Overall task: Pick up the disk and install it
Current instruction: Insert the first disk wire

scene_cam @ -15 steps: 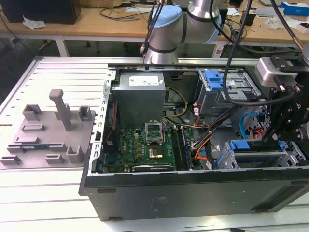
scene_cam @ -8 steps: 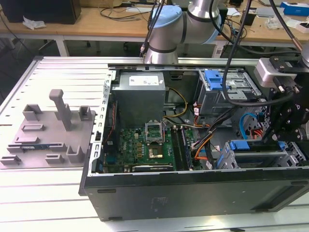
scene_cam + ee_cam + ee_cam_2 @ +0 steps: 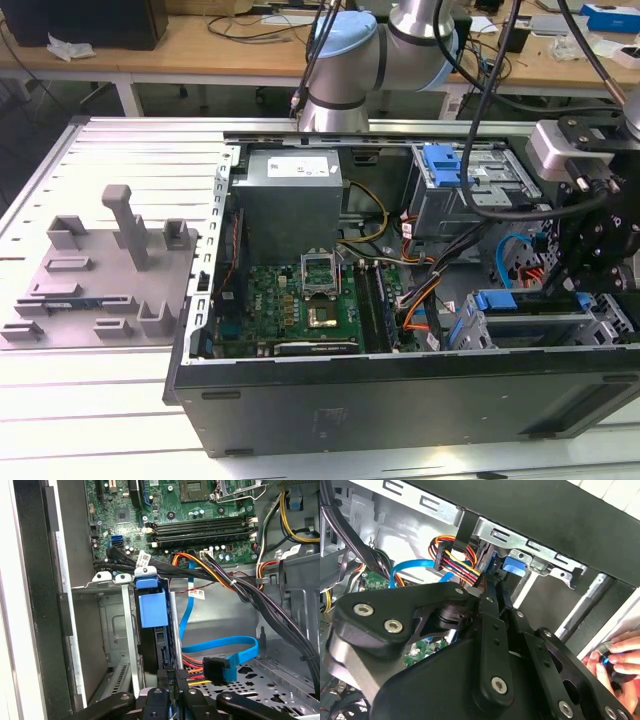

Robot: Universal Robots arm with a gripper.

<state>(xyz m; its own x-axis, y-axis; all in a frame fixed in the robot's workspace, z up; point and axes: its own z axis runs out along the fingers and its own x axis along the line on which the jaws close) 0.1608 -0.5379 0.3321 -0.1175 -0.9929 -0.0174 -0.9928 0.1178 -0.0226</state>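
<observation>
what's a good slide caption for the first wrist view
Gripper closed on the blue-railed hard disk, standing edge-on in the grey metal drive cage beside the green motherboard.

One open computer case (image 3: pixel 400 400) lies on the table, one robot arm (image 3: pixel 370 50) over it, one disk (image 3: pixel 152 610) in its cage, one blue latch piece (image 3: pixel 443 165) farther back.

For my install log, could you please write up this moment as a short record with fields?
Setting: open computer case lying on a slatted table
Gripper: gripper at the drive cage on the exterior view's right
Disk: the disk stands on edge in a cage slot, its blue handle end facing the first wrist view
Contact: fingers close around the disk's edge
Nearby: blue data cable and a bundle of coloured wires beside the slot
Elsewhere: grey fixture plate on the exterior view's left
</observation>
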